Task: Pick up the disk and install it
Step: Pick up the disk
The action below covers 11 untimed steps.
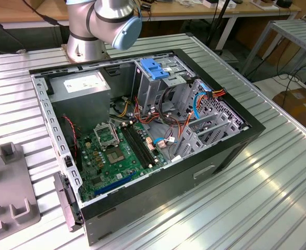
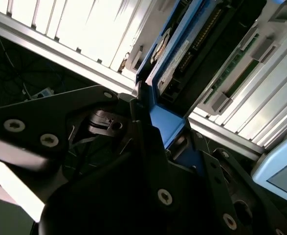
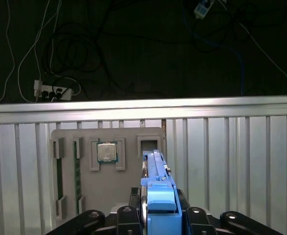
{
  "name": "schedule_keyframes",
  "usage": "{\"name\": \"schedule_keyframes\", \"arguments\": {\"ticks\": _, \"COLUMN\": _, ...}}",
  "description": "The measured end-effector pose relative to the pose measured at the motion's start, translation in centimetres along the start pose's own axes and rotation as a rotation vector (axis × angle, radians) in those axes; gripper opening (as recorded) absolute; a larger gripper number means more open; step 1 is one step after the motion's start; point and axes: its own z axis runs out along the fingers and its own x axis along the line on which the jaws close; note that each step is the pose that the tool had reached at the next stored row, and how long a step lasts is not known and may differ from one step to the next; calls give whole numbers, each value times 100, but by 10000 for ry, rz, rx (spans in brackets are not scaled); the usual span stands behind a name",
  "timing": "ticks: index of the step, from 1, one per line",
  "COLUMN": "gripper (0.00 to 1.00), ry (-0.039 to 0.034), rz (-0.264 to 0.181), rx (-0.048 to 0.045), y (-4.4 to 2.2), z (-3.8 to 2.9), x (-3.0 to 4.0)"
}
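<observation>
In both wrist views the disk (image 3: 157, 188) stands on edge between the black fingers of my gripper (image 3: 158, 215). Its blue carrier rail faces the camera and the grey metal body runs away behind it. In the second wrist view the disk (image 2: 182, 58) shows its label and connector edge, with the blue rail (image 2: 164, 122) pinched where the fingers (image 2: 133, 122) meet at my gripper (image 2: 155, 132). The gripper is shut on the disk and holds it above the slatted metal table (image 3: 231, 161), just off the grey parts tray (image 3: 109, 181).
The open computer case (image 1: 142, 130) lies on the table with its motherboard (image 1: 116, 151) exposed; a metal drive cage with a blue latch (image 1: 155, 67) stands at its far side. The arm's base (image 1: 103, 26) rises behind the case. The grey tray (image 1: 7, 187) holds a processor (image 3: 106, 152) and a memory stick (image 3: 77, 169).
</observation>
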Motion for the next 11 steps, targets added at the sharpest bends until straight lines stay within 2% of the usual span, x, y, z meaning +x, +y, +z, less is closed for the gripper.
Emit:
{"name": "schedule_keyframes", "arguments": {"ticks": 10, "gripper": 37, "ry": 1, "rz": 0, "rx": -1, "y": 0, "z": -3, "x": 0}}
{"name": "schedule_keyframes", "arguments": {"ticks": 11, "gripper": 37, "ry": 5, "rz": -1, "rx": -9, "y": -1, "z": -20, "x": 0}}
